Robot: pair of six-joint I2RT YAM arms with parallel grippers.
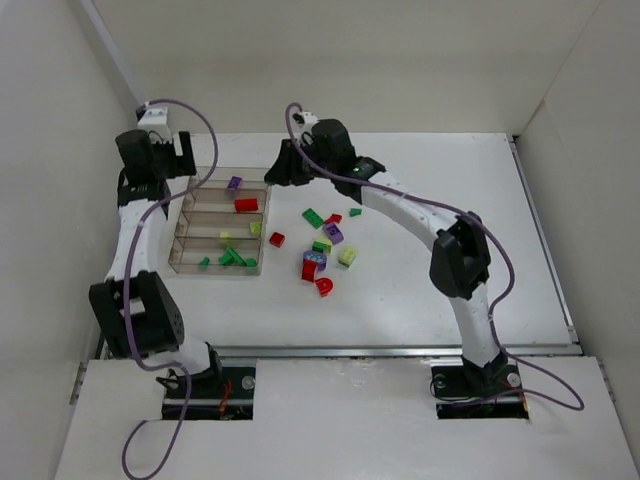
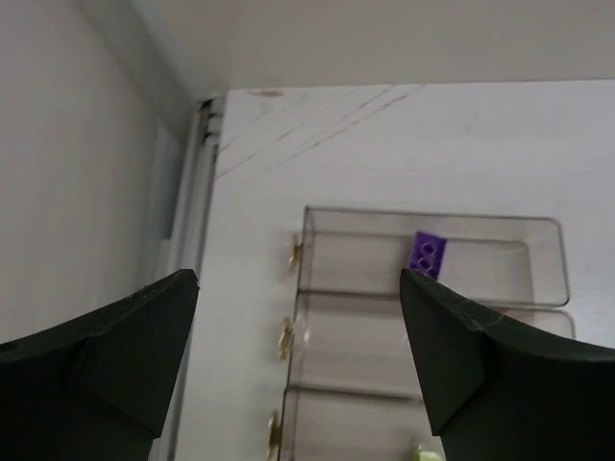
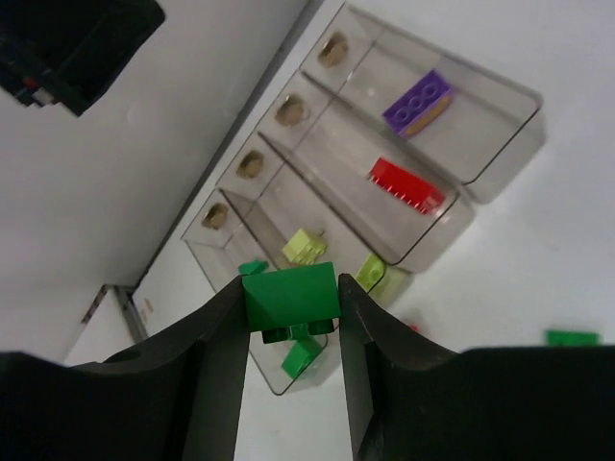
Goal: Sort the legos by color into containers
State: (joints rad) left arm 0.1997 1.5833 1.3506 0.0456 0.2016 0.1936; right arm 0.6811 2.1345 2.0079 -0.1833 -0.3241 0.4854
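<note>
Sitting on the white tabletop (image 1: 450,300), the clear organizer box (image 1: 205,208) holds a purple brick (image 1: 234,183) in its far row, then a red brick (image 1: 246,205), yellow-green bricks (image 1: 255,227) and, nearest, dark green bricks (image 1: 232,258). Left wrist: left jaws gape wide, empty, over the box. Right wrist: right jaws pinch a green brick (image 3: 290,300), box beyond.

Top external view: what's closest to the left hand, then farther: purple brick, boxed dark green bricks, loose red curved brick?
From the left hand:
1. Purple plastic brick, clear box's far row.
2. Dark green bricks, box's near row.
3. Red curved brick, loose, right of box.
</note>
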